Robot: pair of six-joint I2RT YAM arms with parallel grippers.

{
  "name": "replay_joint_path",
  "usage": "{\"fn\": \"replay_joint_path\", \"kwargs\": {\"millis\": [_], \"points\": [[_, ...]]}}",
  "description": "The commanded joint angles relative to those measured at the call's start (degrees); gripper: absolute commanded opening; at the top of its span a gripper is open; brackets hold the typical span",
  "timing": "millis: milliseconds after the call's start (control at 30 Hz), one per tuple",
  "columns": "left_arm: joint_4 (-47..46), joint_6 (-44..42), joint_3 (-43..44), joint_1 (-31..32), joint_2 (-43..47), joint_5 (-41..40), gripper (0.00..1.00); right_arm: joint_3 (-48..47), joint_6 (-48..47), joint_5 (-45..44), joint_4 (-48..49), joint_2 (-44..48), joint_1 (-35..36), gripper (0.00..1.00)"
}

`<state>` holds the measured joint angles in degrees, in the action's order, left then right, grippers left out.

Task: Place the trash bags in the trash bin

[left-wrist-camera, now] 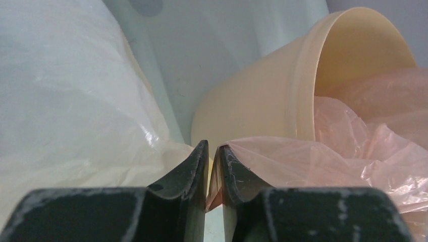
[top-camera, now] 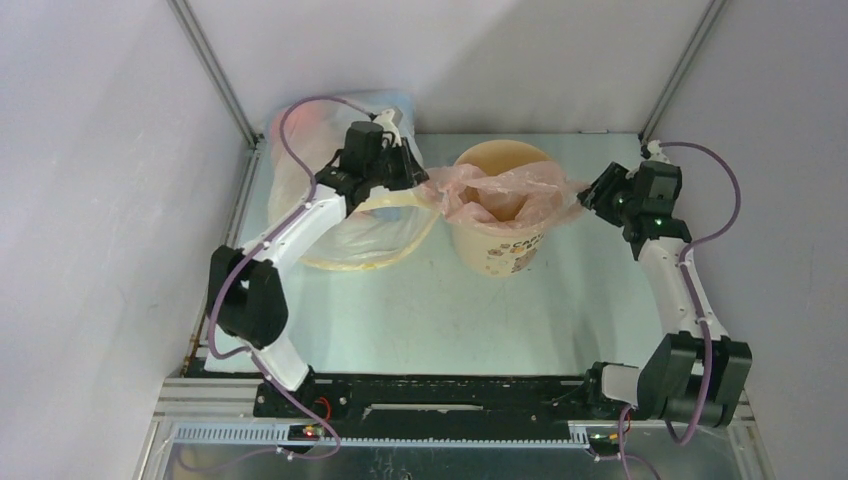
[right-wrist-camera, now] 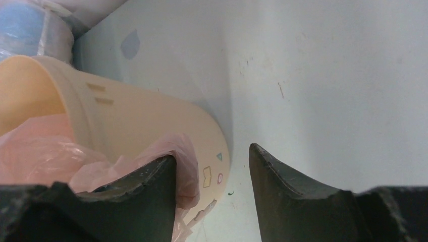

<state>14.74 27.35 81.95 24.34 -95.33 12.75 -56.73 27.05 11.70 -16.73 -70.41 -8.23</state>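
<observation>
The trash bin (top-camera: 497, 240), a tan plastic bucket with printed pictures, stands upright at the middle back of the table. A pale-pink trash bag (top-camera: 500, 190) lies crumpled in its mouth and spills over the rim on both sides. My left gripper (top-camera: 420, 175) is at the bin's left rim. In the left wrist view (left-wrist-camera: 213, 146) its jaws stand a narrow slit apart, with pink film (left-wrist-camera: 323, 156) clinging to the right finger. My right gripper (top-camera: 588, 195) is at the right rim, half open (right-wrist-camera: 212, 154), bag film (right-wrist-camera: 189, 166) draped over its left finger beside the bin (right-wrist-camera: 151, 121).
A big clear whitish sack with a yellow hem (top-camera: 330, 225) lies left of the bin, under my left arm, and fills the left of the left wrist view (left-wrist-camera: 60, 101). Grey walls and metal frame posts (top-camera: 215, 70) close in the table.
</observation>
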Motion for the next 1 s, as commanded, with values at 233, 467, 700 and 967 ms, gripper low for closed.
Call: {"fn": "replay_joint_path", "kwargs": {"millis": [233,467,700,967], "points": [[-10.8,1.5,5.2,-0.4,-8.5,19.8,0.25,-1.9,4.3,18.9,10.0,-8.5,-0.2,0.54],[-15.3,4.5,4.5,-0.3,-10.8,29.7,0.26,-0.2,6.9,22.3,12.5,-8.3,3.2,0.53],[-18.3,5.8,-3.0,0.0,-4.5,33.0,0.23,7.4,9.3,19.0,12.8,1.3,5.7,0.52],[-16.3,6.0,-11.5,0.0,5.3,25.0,0.25,10.1,7.0,13.1,6.2,11.4,6.2,0.59]]}}
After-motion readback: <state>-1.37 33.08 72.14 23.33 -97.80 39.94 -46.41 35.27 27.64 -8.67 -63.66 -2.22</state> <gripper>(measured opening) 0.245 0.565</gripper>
